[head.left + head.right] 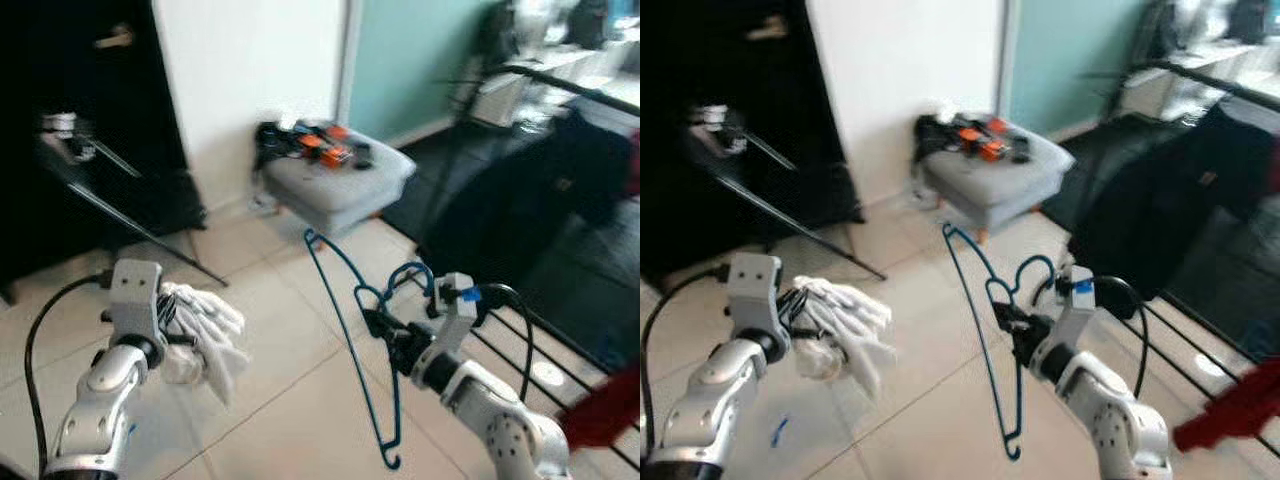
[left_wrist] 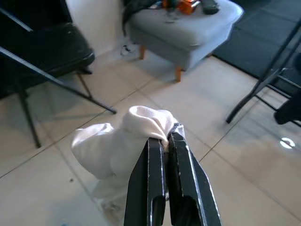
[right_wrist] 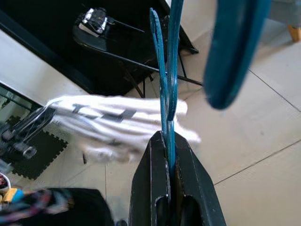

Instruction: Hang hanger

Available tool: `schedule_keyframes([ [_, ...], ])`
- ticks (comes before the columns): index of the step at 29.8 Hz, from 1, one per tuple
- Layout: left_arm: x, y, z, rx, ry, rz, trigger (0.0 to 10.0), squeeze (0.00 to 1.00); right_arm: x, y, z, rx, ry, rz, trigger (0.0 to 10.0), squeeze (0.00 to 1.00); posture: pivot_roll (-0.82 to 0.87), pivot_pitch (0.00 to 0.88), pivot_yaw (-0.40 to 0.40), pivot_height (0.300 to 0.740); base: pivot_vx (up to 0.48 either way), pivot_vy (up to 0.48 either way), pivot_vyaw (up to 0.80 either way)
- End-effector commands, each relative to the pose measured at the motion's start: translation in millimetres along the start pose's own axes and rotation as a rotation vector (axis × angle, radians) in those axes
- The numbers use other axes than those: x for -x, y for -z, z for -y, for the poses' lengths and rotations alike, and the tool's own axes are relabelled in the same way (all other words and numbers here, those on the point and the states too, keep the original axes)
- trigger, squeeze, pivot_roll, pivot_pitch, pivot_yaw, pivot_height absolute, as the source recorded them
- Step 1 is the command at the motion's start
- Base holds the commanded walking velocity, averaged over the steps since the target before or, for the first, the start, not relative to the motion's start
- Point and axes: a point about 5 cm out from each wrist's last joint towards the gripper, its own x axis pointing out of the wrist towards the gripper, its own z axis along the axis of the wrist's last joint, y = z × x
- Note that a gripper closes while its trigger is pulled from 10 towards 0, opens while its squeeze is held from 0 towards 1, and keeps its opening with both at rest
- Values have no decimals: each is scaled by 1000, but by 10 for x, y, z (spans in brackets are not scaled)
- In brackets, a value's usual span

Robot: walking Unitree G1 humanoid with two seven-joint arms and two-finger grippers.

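A thin blue wire hanger (image 1: 350, 330) hangs in the air before me, its hook curling near my right wrist. My right gripper (image 1: 378, 324) is shut on the hanger's wire (image 3: 167, 108) close to the hook. At the left my left gripper (image 1: 172, 322) is shut on a bunched white cloth (image 1: 210, 335), whose folds (image 2: 127, 141) bulge past the black fingers (image 2: 150, 183). The two grippers are held apart above the tiled floor.
A grey footstool (image 1: 340, 185) with orange and black items stands ahead by the white wall. A black folding chair (image 1: 110, 190) is at the left. A black drying rack (image 1: 560, 350) with dark garments and a red cloth (image 1: 605, 410) stands at the right.
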Motion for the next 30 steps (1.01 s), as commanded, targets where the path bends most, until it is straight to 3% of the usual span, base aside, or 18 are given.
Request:
schedule_keyframes([
  [1,-34,-134,84,57,4,52,10000,0,0,24,9,1,3,-19,10000,0,-111,74,22,740,0,0,-800],
  [3,-84,-282,193,144,13,102,10000,0,-5,29,7,1,3,-21,10000,0,-114,73,24,740,0,0,-800],
  [7,-132,-435,266,221,12,152,10000,0,-11,28,4,0,3,-20,10000,0,-115,73,24,740,0,0,-800],
  [9,-206,-600,325,320,10,197,10000,0,-14,27,3,-8,1,-17,10000,0,-112,71,28,740,0,0,-800],
  [12,-266,-700,365,378,13,211,10000,0,-16,21,4,-21,-3,-13,10000,0,-110,70,29,740,0,0,-800],
  [16,-328,-789,398,402,17,217,10000,0,-19,3,2,-23,-6,-10,10000,0,-113,67,34,740,0,0,-800],
  [20,-394,-884,401,382,3,220,10000,0,-20,-62,7,43,-11,-8,10000,0,-119,67,44,740,0,0,-800],
  [22,-453,-948,326,361,-67,217,10000,0,7,-142,-8,97,-53,-33,10000,0,-123,69,52,740,0,0,-338],
  [24,-453,-948,326,361,-67,217,10000,0,7,-142,-8,97,-53,-33,10000,0,-123,69,52,740,0,0,0],
  [26,-472,-972,280,357,-108,217,10000,0,35,-171,-47,119,-100,-60,10000,0,-127,70,56,740,0,0,0],
  [30,-471,-1161,243,401,-201,272,10000,0,314,-347,-248,146,-327,-144,10000,0,-139,75,65,740,0,0,0],
])
